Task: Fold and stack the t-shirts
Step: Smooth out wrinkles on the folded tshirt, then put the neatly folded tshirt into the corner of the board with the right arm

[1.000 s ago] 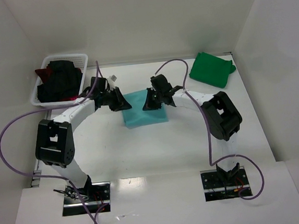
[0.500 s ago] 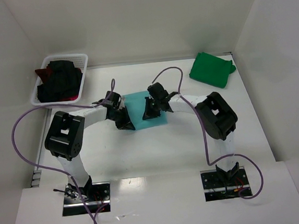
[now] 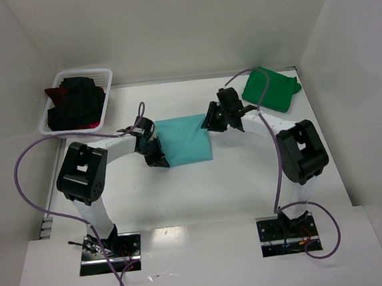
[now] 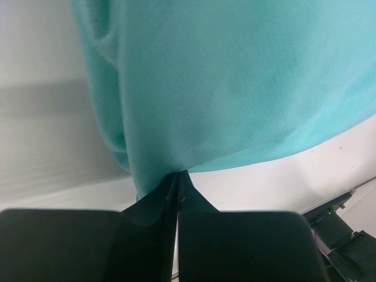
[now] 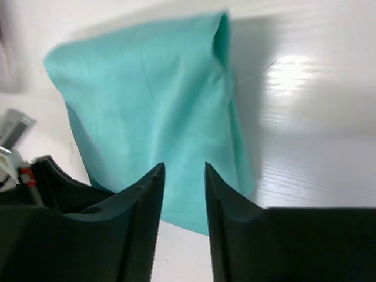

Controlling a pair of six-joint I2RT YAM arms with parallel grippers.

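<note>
The left gripper (image 4: 178, 179) is pinching the soft teal shirt (image 3: 185, 139) — a smooth folded rectangle — while the right gripper (image 5: 183, 170) is hovering, jaws apart.

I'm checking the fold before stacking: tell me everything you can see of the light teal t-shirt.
The light teal t-shirt is soft, plain, finely knit cloth, folded into a rough rectangle and lying on the white table. Its left edge shows doubled layers. The left pincer is shut on its near-left corner, with cloth gathered into the pinch. The right pincer stands open beside its far-right corner, gripping nothing.
</note>
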